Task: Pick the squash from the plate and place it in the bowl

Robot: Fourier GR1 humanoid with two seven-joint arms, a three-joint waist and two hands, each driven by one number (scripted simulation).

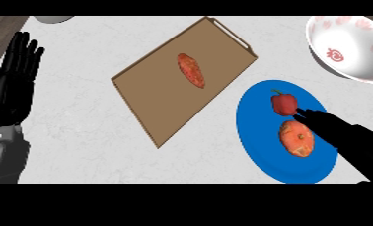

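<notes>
Left hand [18, 79]: at the view's left edge, fingers straight and up, holding nothing.
Cutting board [167, 92]: brown, angled on the counter [80, 121]; a reddish sweet potato [191, 70] lies on it.
Plate [255, 136]: blue; carries a red bell pepper [283, 103] and, just below it, the orange squash [296, 138].
Right hand [328, 126]: over the plate, fingers extended, tips beside the pepper and squash, grasping nothing.
Bowl [342, 47]: white, red-patterned, upper right, apart from the plate.

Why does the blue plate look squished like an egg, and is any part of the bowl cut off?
Head view: the blue plate is seen at a slant, so its round shape stretches taller than wide; the bowl runs past the right edge, so only part shows; the right hand covers some of the plate's right side.
</notes>
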